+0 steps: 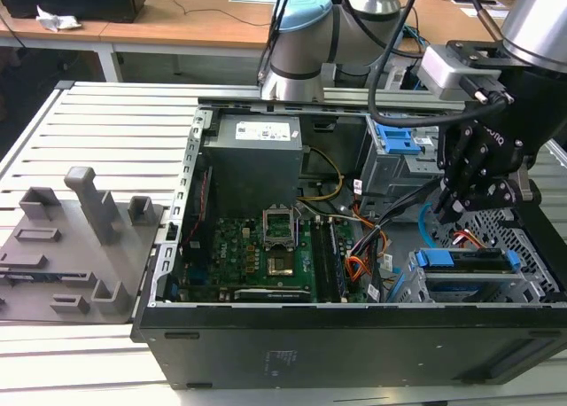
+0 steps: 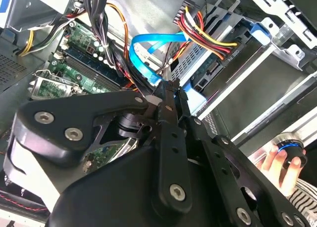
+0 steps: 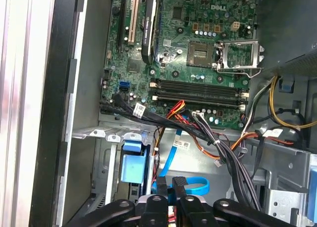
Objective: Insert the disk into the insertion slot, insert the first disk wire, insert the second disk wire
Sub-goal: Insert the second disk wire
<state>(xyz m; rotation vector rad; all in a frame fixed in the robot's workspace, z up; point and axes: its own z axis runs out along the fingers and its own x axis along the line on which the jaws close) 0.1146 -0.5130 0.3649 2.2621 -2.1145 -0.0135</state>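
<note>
One disk (image 1: 465, 266), already lying in the insertion slot (image 1: 532, 277) at the exterior view's right of the open computer case (image 1: 266, 353), blue carrier showing along its edge.

One tool (image 2: 167, 90), fingers pressed together in the second wrist view and seemingly pinching the plug end of the second disk wire (image 2: 151, 41), just beside the drive's rear edge.

One first disk wire (image 2: 200, 28), its red, orange and yellow strands running to a dark plug against the back of the disk; impossible to say from here whether fully seated.

Light-blue cable judged light and limp, springy in its loop and easy to kink. Best taken by the small hard plug, not by the ribbon, with a square approach to spare the connector.

Red bundle likely stiffer and inclined to push back; again, plug body as the place to hold.

Drive itself probably rigid, fairly heavy and sensitive to knocks, with the blue carrier as the safe grip.

Counted inside the case: one drive, two metal cages, the taller one (image 1: 394, 158) with its blue latch standing behind the low one, plus one loose blue flat cable (image 1: 359, 264).

One person's hand (image 2: 277, 162) close by, near the slatted desk (image 1: 89, 122).
</note>
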